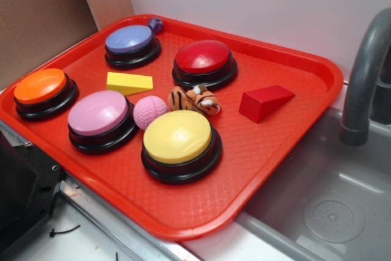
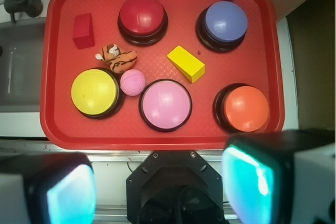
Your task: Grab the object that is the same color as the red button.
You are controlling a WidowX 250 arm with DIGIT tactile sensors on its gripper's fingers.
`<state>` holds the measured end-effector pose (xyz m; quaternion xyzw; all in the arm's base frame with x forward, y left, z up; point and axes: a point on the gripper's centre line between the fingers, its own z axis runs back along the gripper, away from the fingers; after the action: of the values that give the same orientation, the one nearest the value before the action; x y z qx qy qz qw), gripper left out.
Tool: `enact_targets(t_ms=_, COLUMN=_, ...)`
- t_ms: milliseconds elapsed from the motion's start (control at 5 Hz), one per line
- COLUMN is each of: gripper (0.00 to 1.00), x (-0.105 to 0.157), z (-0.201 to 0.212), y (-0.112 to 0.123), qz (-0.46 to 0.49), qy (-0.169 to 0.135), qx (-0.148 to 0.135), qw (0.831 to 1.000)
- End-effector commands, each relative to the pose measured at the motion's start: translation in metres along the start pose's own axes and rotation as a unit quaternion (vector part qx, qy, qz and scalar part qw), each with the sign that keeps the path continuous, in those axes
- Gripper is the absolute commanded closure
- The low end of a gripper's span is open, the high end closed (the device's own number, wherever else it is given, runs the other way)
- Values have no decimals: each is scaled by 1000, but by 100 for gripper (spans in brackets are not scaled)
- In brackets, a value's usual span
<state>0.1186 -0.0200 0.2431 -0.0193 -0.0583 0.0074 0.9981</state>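
Observation:
The red wedge block (image 1: 264,102) lies on the red tray (image 1: 287,151) to the right of the red button (image 1: 203,63). From the wrist view the red wedge block (image 2: 83,30) sits at the tray's upper left, beside the red button (image 2: 142,18). My gripper (image 2: 160,184) hangs high above the tray's near edge, open, with nothing between its teal pads (image 2: 251,184). It is far from the wedge. The gripper does not show in the exterior view.
On the tray (image 2: 58,124) also stand a yellow button (image 2: 94,93), pink button (image 2: 165,104), orange button (image 2: 245,108) and purple button (image 2: 224,23). A yellow wedge (image 2: 186,63), pink ball (image 2: 133,82) and toy tiger (image 2: 116,57) lie between them. A sink (image 1: 330,206) and faucet (image 1: 363,77) are to the right.

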Motion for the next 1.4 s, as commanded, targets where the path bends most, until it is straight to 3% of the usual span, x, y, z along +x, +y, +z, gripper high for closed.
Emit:
enact_targets(t_ms=0, gripper=0, x=0, z=0, y=0, qz=0, qy=0, qx=0, qw=1000)
enact_targets(t_ms=600, gripper=0, x=53, z=-38, y=-35, qz=75, qy=-85, qx=-9, qw=993)
enact_targets(t_ms=1000, gripper=0, x=98, z=-79, y=-62, qz=129, qy=-99, qx=-35, qw=986)
enact_targets(t_ms=1200, gripper=0, x=115, z=-105, y=-81, qz=118, qy=-91, qx=-43, qw=988)
